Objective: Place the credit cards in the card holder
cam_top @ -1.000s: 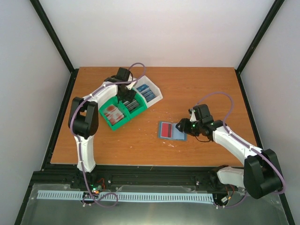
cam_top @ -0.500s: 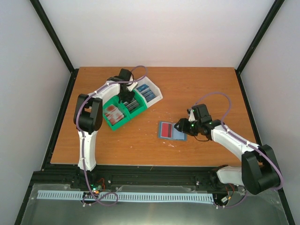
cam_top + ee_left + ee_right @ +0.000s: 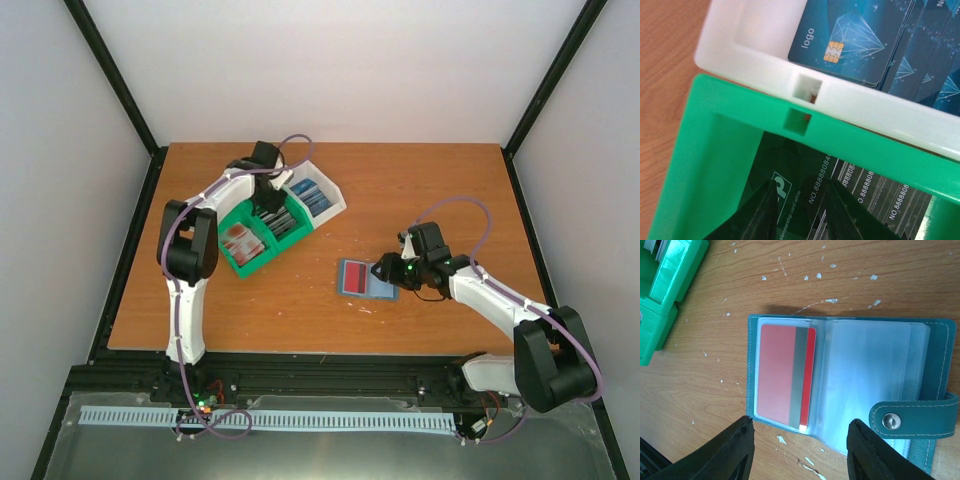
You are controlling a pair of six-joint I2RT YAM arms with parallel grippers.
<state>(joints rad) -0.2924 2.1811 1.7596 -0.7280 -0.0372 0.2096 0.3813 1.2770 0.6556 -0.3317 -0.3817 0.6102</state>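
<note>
Where the wooden table (image 3: 430, 180) floors a small booth, pale blank walls (image 3: 340, 60) close it on three sides and black posts (image 3: 110, 80) slant up at the corners. Its orange-brown top is scuffed, with white specks and fine scratches scattered round the holder (image 3: 865, 360).

The holder lies open and flat on the bare wood, teal outside with clear sleeves inside. A red card (image 3: 782, 375) with a grey band sits in one sleeve, and a strap (image 3: 912, 417) with a metal snap folds over the other page.

Above the holder hangs the right gripper (image 3: 800, 450). Its fingers (image 3: 735, 450) are spread wide and hold nothing: one stands just outside the red card's page, the other over the strap's page. Whether they touch the holder I cannot tell.

Left of the holder and farther back, a green bin (image 3: 705, 130) and a white bin (image 3: 755, 55) stand wall to wall. The green bin keeps red cards (image 3: 242, 242) in its compartment nearer the holder's row and dark cards (image 3: 860, 190) in the one against the white bin. The white bin keeps blue cards (image 3: 845, 45).

The left gripper (image 3: 802, 215) is down in the dark cards' compartment, its fingers (image 3: 760, 215) narrow about them. Whether they pinch one I cannot tell.

Nearer than the holder, past the table's edge, a black rail (image 3: 320, 368) runs across. Beyond it lies a grey metal sheet (image 3: 330, 450) bearing a white slotted strip (image 3: 260, 419).
</note>
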